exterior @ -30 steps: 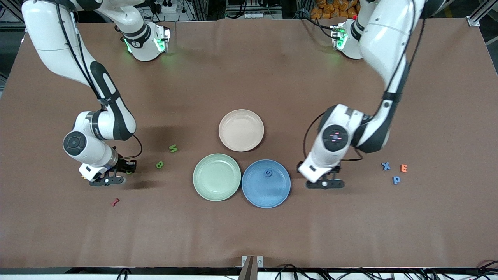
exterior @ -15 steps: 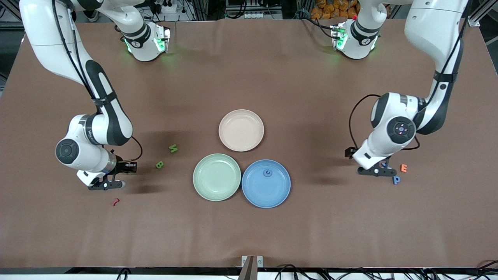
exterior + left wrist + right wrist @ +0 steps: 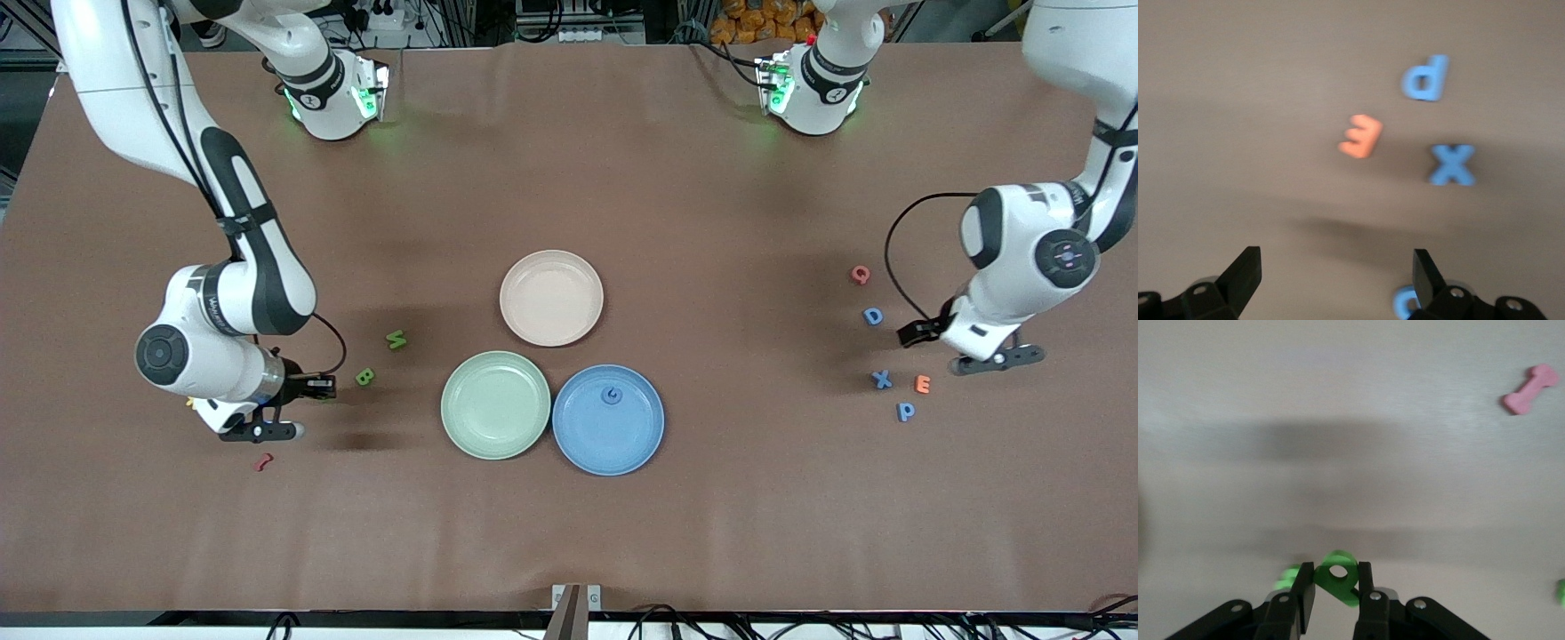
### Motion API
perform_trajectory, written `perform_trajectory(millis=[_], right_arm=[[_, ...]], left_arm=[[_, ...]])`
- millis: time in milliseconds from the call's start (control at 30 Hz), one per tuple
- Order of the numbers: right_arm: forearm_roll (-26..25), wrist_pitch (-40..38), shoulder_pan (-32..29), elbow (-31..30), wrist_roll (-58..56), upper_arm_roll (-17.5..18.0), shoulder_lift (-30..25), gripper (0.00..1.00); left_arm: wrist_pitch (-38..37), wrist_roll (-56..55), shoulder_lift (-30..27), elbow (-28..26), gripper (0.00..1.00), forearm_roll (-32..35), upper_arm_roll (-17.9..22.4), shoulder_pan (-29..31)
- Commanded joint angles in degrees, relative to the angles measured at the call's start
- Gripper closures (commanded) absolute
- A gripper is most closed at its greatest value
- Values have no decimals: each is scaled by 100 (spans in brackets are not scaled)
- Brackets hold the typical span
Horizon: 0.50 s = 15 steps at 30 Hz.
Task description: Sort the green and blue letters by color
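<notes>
Lower left of frame: right gripper [image 3: 1331, 593] clenched on chunky green letter [image 3: 1337, 577] above matte brown table [image 3: 569, 533]; left gripper [image 3: 1337, 280] splayed near blue X [image 3: 1451, 165].

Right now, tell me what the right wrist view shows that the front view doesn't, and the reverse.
Only the right wrist view shows that the right gripper is shut on a green letter; the front view hides that letter under the gripper.

Only the front view shows the three plates, the green one empty and the blue one holding a blue G, plus the open left gripper over the table near the blue X.

Both show the right gripper and the dark red letter.
</notes>
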Motion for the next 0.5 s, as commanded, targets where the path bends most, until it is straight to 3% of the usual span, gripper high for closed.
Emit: perform_trajectory(millis=[0, 467], right_arm=[[101, -233, 392, 299, 778, 7, -36, 93], [101, -417, 1192, 756, 2334, 7, 34, 93]], left_arm=[[235, -367, -240, -351, 0, -125, -127, 137], [701, -1703, -197, -764, 0, -222, -584, 120]])
